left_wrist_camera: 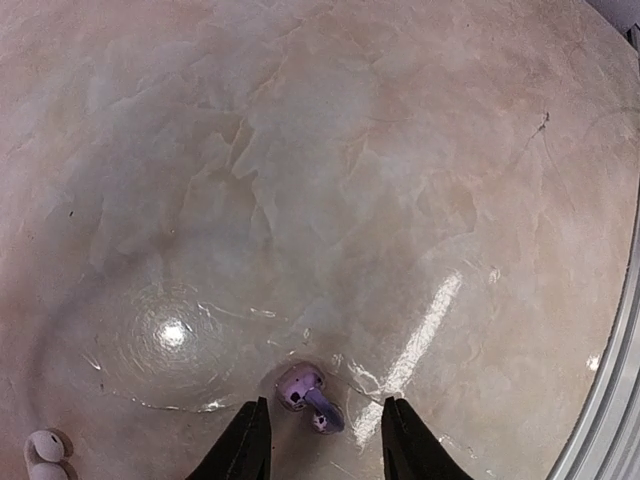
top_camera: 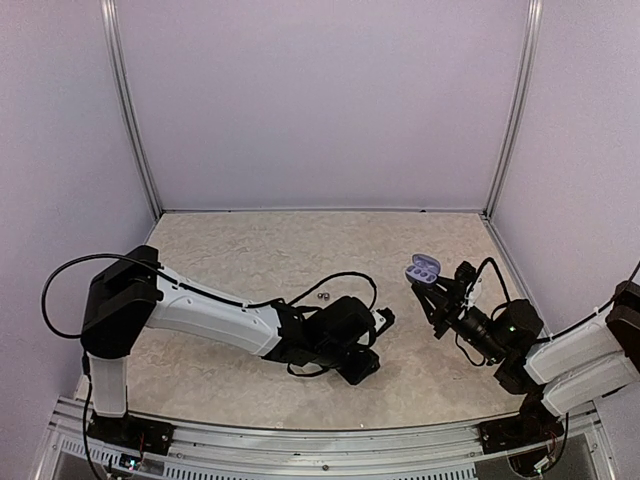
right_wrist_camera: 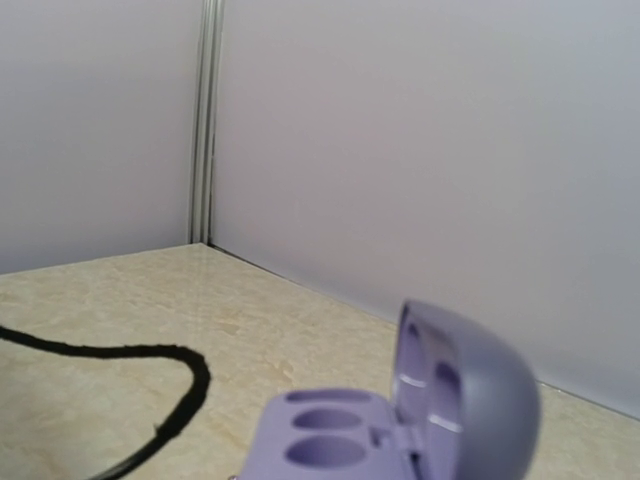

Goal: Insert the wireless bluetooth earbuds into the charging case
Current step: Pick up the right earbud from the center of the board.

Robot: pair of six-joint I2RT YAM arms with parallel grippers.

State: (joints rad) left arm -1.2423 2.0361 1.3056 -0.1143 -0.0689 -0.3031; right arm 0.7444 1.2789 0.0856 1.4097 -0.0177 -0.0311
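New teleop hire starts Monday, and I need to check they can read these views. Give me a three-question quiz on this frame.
1. True or false: the lid of the charging case is shut.
2. What lies on the table between the fingers of the open left gripper? A) a lilac earbud B) a black cable C) a white earbud
3. Fill in: the case is held by the ___ gripper.
Key: 1 false, since the lid stands up and both wells are empty. 2 A. 3 right gripper.
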